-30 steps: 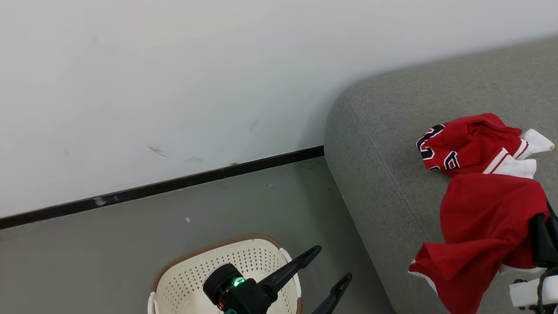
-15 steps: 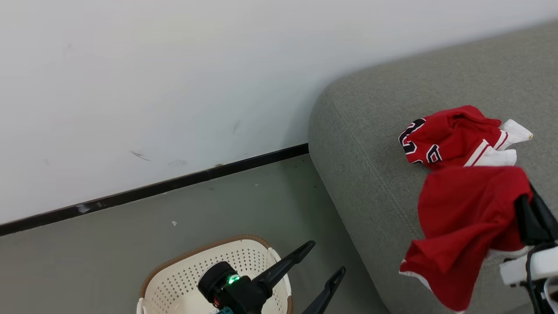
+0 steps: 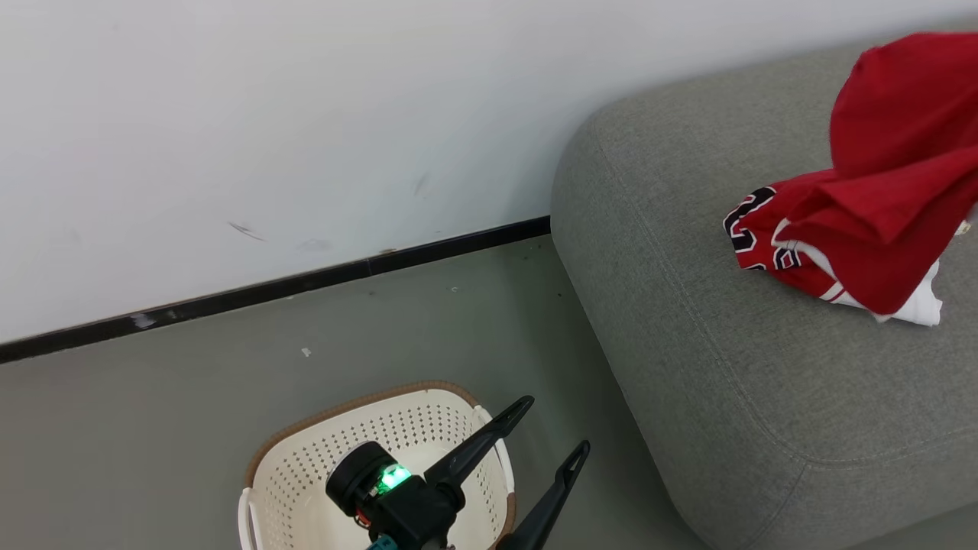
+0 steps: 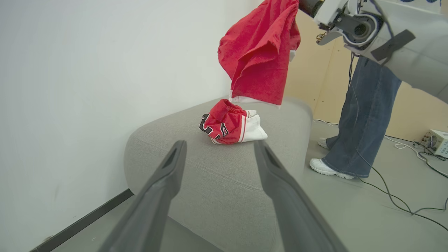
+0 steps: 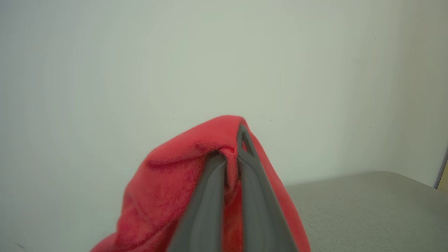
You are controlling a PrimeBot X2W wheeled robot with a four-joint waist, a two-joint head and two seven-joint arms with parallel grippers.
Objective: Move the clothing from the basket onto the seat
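A red jersey (image 3: 772, 244) with black-and-white numerals lies crumpled on the grey seat (image 3: 688, 328); it is also in the left wrist view (image 4: 225, 122). Red shorts (image 3: 901, 145) hang in the air above and just behind the jersey, off the cushion (image 4: 259, 52). My right gripper (image 5: 231, 141) is shut on the shorts (image 5: 157, 196), and the fabric drapes over its fingers. The cream basket (image 3: 306, 473) stands on the floor left of the seat. Over the basket's right rim my left gripper (image 3: 552, 424) stands open with nothing between its fingers (image 4: 219, 143).
A white wall with a black skirting strip (image 3: 267, 290) runs behind the basket and seat. A person in jeans and white shoes (image 4: 364, 115) stands beyond the seat's far end. Cables (image 4: 395, 196) and a small white box (image 4: 437, 140) lie on the floor there.
My right gripper has lifted the shorts from the seat's front edge, up and back over the jersey. The head camera has shifted slightly. The left gripper stays open over the basket.
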